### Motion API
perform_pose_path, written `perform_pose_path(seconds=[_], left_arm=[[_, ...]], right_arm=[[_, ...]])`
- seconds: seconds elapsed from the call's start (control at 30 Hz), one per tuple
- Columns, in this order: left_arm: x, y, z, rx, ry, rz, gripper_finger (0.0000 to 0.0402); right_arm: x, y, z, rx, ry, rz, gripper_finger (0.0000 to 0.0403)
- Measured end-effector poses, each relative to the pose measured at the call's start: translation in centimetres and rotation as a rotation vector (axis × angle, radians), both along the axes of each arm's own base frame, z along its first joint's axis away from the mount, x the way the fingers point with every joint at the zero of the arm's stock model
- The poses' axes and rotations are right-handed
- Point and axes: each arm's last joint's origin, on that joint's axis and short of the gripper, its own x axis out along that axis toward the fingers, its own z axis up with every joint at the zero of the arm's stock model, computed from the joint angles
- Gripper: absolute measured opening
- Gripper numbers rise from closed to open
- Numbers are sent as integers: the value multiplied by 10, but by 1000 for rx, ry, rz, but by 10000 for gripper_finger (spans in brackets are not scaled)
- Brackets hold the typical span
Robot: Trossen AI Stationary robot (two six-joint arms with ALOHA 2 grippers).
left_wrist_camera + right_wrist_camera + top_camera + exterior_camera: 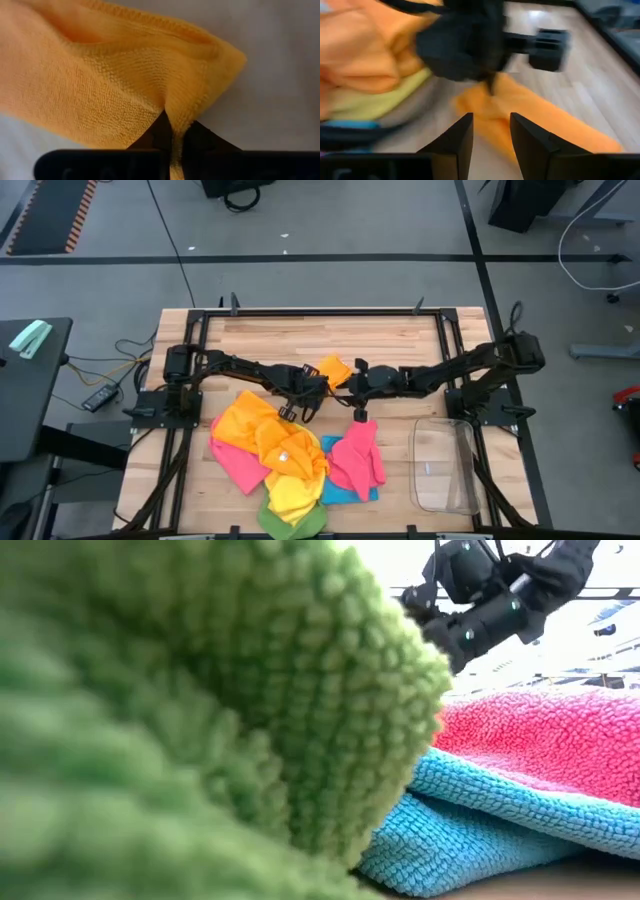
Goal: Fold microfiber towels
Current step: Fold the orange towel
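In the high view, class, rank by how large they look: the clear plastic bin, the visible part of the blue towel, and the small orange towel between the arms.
1. Clear plastic bin.
2. and 3. Blue towel, mostly covered, and small orange towel look too alike to rank.

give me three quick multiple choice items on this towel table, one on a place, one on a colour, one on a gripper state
1. Where is the clear plastic bin?
A. at the table's left edge
B. on the right side of the table, beside the towel pile
C. on top of the pile

2. What colour is the towel the left gripper holds?
A. orange
B. blue
C. green

3. How are the left gripper's fingers?
A. wide open above the table
B. shut on the orange towel
C. shut on nothing

Key: 1 B, the high view shows the bin to the right of the pile. 2 A, the left wrist view shows orange cloth between the fingers. 3 B, the fingers pinch a fold of it.
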Motion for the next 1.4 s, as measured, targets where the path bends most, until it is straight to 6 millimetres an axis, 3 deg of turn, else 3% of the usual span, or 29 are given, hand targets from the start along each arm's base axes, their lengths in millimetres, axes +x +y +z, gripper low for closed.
perform_pose_path(seconds=[0.13, 0.4, 0.67, 0.9, 1.17, 1.4], left_arm=[[0, -3, 14, -106, -16, -4, 13], [3, -3, 23, -114, -36, -6, 32], [5, -1, 26, -106, -49, -26, 20], [9, 8, 28, -100, -98, -7, 46], [21, 10, 34, -44, -223, -70, 34], [17, 10, 32, -41, -170, -91, 32]], right_arm=[[1, -9, -20, -17, -19, -65, 137], [6, -34, -40, 38, 9, -60, 137], [19, -20, -69, 40, 113, 5, 137], [18, -16, -70, 43, 151, 41, 137], [18, -17, -72, 62, 167, 41, 137], [9, -17, -57, 60, 212, 36, 137]])
